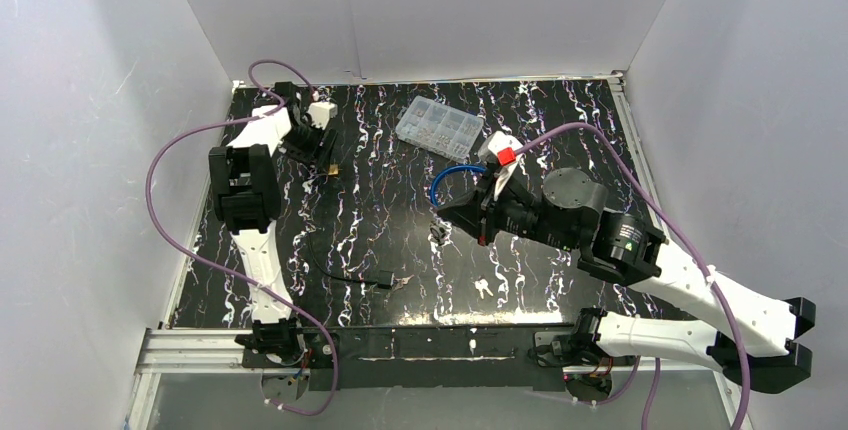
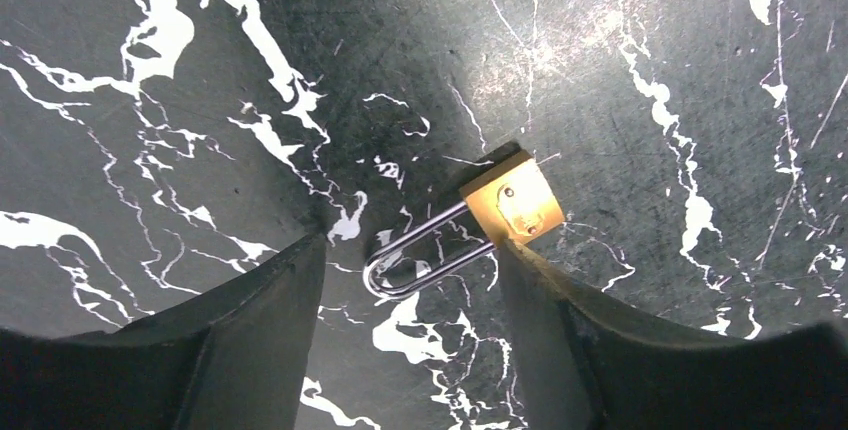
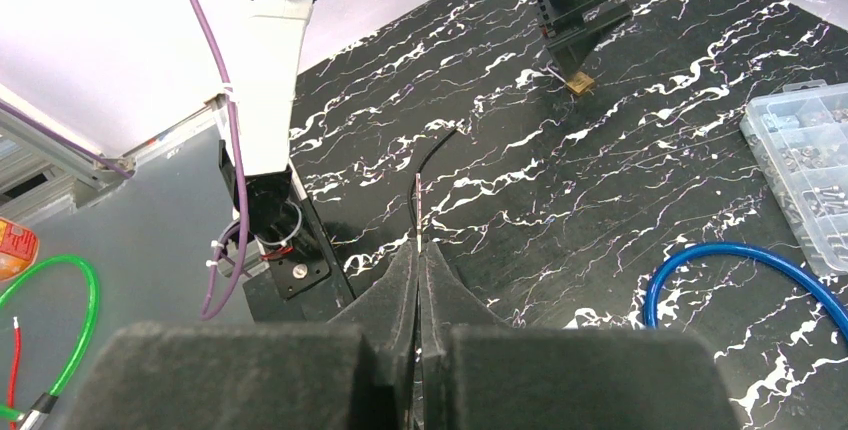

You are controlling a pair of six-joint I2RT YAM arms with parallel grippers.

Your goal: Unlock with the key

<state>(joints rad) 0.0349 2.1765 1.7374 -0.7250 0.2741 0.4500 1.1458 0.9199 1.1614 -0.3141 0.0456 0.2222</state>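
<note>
While the right end effector (image 3: 420, 250) is clenched on a thin silver key (image 3: 418, 212), seen edge-on and projecting past its fingertips above the black white-veined marble-pattern table (image 3: 600, 180), the left end effector (image 2: 410, 250) stands farther back at the left. It is released, its fingers straddling a brass padlock with a silver shackle (image 2: 512, 205) that lies flat on the table. A clear plastic compartment box (image 1: 438, 128) lies beyond, near the far edge.

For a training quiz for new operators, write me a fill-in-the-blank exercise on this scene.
The open left gripper straddles the brass ___.
The right gripper is ___.
The tube loop near the clear box is ___.
Missing: padlock; shut; blue.
</note>
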